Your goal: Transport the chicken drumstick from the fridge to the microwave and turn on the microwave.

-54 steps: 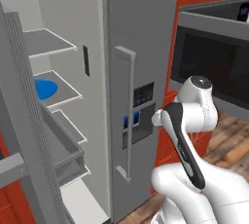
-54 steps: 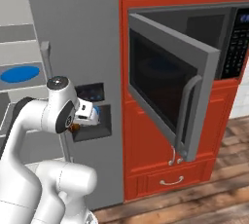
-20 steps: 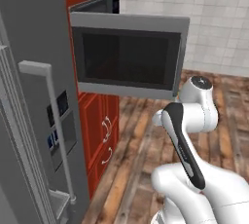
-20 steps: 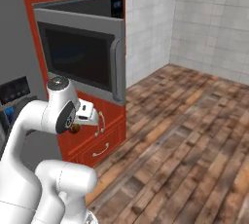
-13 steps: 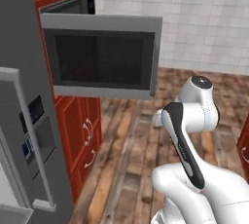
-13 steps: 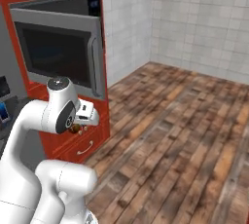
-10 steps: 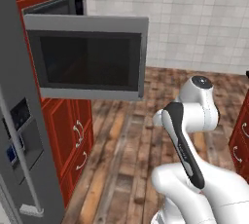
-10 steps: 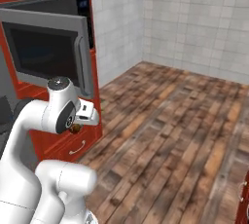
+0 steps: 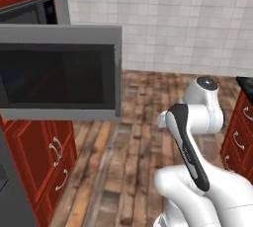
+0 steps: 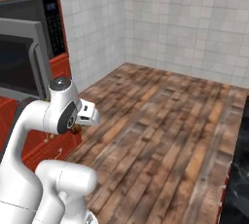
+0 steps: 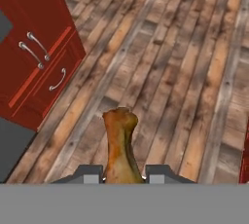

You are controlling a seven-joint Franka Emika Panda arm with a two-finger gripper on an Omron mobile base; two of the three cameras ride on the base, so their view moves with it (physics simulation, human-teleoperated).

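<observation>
Where the two dark fingertips rise in the hand view, the end effector (image 11: 124, 175) is clamped on the chicken drumstick (image 11: 120, 145), which stands between them. The drumstick is golden-brown, glossy, broad at the grip, narrowing and then swelling to a knobby darker end that points away from the hand. Beneath it lies a wooden plank floor (image 11: 194, 72), with a red cabinet (image 11: 34, 57) to one side. In the base views the microwave (image 9: 59, 73) hangs open, its dark glass door swung outward above red drawers (image 9: 52, 157).
</observation>
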